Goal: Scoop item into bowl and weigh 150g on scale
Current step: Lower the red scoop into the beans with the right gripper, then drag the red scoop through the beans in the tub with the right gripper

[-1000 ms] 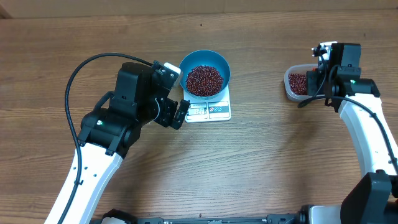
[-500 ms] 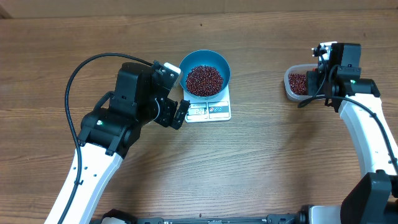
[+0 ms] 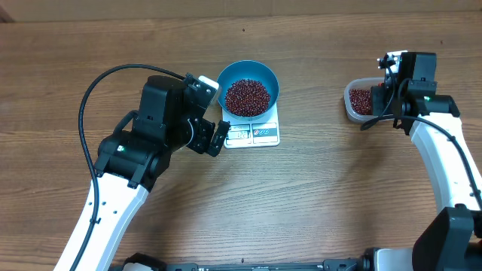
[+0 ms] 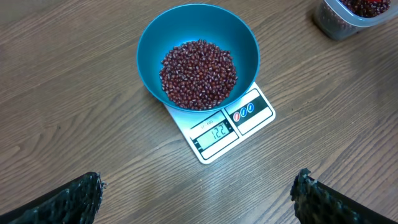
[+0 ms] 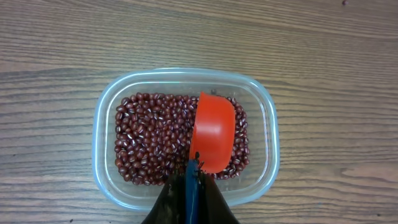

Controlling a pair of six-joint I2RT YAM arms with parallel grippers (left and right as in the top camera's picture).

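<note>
Right pincer [image 5: 191, 186] clenched on scoop [image 5: 213, 140] handle, cup lying on the beans [image 5: 152, 143] in the tub [image 5: 99, 134] directly below me, handle along my axis; bowl [image 3: 248, 68] sits well apart leftward

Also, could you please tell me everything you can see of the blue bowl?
The bowl is round, deep and light blue, smooth like plastic, with a plain rim. It stands upright on the white scale, overhanging it and leaving only the display edge showing. A mound of dark red beans fills its bottom, well below the rim. Nothing else touches it; the open left gripper hovers apart from it.
</note>
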